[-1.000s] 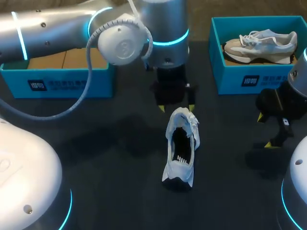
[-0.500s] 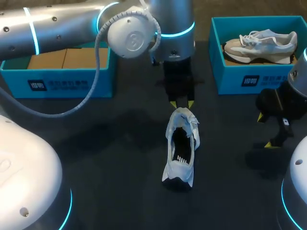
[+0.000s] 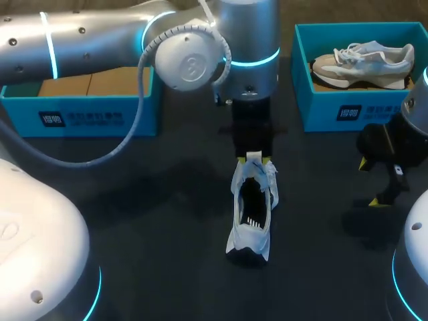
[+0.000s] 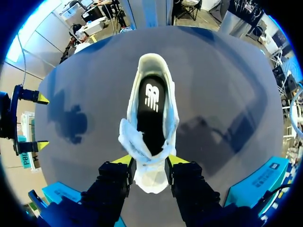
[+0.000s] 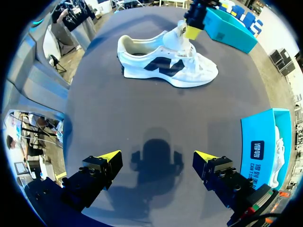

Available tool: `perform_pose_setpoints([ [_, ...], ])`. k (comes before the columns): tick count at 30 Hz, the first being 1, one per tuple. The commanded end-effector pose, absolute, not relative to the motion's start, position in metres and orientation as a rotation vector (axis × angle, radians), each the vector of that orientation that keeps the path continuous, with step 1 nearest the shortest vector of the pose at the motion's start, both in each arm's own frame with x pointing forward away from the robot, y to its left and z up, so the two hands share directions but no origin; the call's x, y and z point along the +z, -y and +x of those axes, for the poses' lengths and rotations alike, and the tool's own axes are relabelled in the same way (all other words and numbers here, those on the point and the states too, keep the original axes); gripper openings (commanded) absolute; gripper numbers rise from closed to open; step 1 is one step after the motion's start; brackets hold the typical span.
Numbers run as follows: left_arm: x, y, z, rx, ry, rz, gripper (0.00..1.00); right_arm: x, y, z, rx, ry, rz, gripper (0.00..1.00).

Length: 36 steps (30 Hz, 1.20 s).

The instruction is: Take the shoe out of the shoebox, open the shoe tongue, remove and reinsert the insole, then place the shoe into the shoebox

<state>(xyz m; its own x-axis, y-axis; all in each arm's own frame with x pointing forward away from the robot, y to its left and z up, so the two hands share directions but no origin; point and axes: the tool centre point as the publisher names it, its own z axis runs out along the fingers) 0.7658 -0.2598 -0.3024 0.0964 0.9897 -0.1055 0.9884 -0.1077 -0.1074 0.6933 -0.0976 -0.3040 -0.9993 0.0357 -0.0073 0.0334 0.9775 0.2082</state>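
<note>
two teal shoeboxes stand at the far side of the dark table (image 3: pixel 147 200), and between them, nearer the robot, a white sneaker (image 3: pixel 253 221) rests upright on its sole, well apart from both boxes. its heel points back toward the robot and its toe toward the boxes. the left arm comes in over the left shoebox (image 3: pixel 80 114) and hangs its left gripper (image 3: pixel 255 160) straight down over the front of the sneaker. in the left wrist view the tongue (image 4: pixel 150 177) stands up between the two yellow-tipped fingers, which press it from either side, so the claw is clamped on the tongue. with the tongue drawn up, the mouth of the sneaker gapes and the black insole (image 4: pixel 149 118) shows lying flat inside. the right wrist view sees the sneaker side-on, with a dark mark along its flank and the laces loose by the tongue

the right gripper (image 3: pixel 369 182) hovers low above bare table at the robot's right, just in front of the right shoebox (image 3: pixel 348 100), its fingers wide apart with nothing between them. a second sneaker (image 3: pixel 368 60), beige and white, lies inside that box. the left shoebox shows brown cardboard within
</note>
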Motion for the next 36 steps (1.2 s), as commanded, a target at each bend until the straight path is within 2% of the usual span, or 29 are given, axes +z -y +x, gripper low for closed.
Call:
perform_pose_setpoints([
  [1, -0.304, 0.249, 0.758, 0.283, 2.124, -2.322, 0.4, -0.304, 0.097, 0.692, 0.322, -3.111, 0.056, 1.0],
  [8, -0.312, 0.245, 0.74, 0.299, 2.121, -2.325, 0.36, -0.304, 0.097, 0.692, 0.322, -3.111, 0.056, 1.0],
  [17, -0.316, 0.245, 0.727, 0.283, 2.125, -2.342, 0.36, -0.304, 0.097, 0.692, 0.322, -3.111, 0.056, 1.0],
  [26, -0.295, 0.261, 0.752, 0.248, 2.147, -2.37, 0.36, -0.304, 0.097, 0.692, 0.322, -3.111, 0.056, 1.0],
  [36, -0.326, 0.275, 0.753, 0.28, 2.081, -2.352, 0.32, -0.304, 0.097, 0.692, 0.322, -3.111, 0.056, 1.0],
])
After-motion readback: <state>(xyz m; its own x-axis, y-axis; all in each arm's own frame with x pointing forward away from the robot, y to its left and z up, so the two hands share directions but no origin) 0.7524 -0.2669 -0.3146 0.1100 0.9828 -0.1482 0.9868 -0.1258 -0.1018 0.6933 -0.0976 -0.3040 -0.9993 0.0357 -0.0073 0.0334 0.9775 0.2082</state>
